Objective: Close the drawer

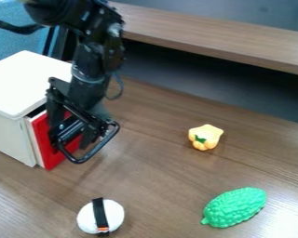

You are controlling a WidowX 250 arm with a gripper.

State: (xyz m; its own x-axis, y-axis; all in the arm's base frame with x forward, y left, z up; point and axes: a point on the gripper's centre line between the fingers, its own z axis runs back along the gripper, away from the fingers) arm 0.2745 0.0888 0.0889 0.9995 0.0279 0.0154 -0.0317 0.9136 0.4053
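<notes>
Although the drawer (41,142), out toward nine o'clock from the middle of my view, seems to sit mostly inside its white cabinet (11,130), I can see a dark gap behind the top of its red front, so it isn't shut. The gripper (83,139) is right up by that front, on the three o'clock side; whether its jaws are clenched or released, I can't tell from here. I'd judge only a short push toward the cabinet is left, until the front meets it flush.
</notes>
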